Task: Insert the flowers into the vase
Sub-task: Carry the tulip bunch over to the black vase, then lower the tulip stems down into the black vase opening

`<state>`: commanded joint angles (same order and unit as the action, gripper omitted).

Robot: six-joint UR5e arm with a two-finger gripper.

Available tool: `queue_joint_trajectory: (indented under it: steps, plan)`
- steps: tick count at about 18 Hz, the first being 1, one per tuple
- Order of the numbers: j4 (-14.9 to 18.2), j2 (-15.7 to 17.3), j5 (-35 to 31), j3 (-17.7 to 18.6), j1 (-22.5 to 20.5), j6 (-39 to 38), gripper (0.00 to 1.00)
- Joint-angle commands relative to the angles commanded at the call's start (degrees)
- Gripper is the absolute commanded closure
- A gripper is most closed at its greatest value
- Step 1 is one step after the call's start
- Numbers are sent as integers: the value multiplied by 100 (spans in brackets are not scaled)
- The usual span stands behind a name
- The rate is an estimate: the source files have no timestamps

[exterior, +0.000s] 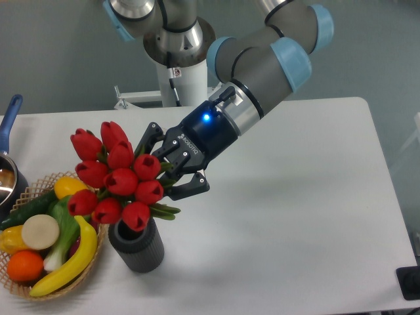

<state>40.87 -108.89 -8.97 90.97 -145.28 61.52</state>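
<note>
The white surface [308, 197] carries everything. The robot arm [262, 65] reaches from the far side down to the left. Its claw [172, 172] is closed around the green stems of the flowers [115, 177] and holds them tilted. The red buds hang over the vase [138, 246] and over the right edge of the basket [39, 289]. The lowest bud is well above the mouth of the vase. The vase stands upright on the near left, just beside the basket of toy fruit.

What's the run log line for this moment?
gripper: shut on flowers | flowers: tilted, above vase | stems: not clearly in mouth
</note>
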Motion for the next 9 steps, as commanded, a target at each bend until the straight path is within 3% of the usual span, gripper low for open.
queue_joint_trajectory:
  steps: [3, 9]
  plan:
    - [0, -185, 457, -123, 17, 150, 61]
    - [0, -360, 484, -272, 157, 176, 61]
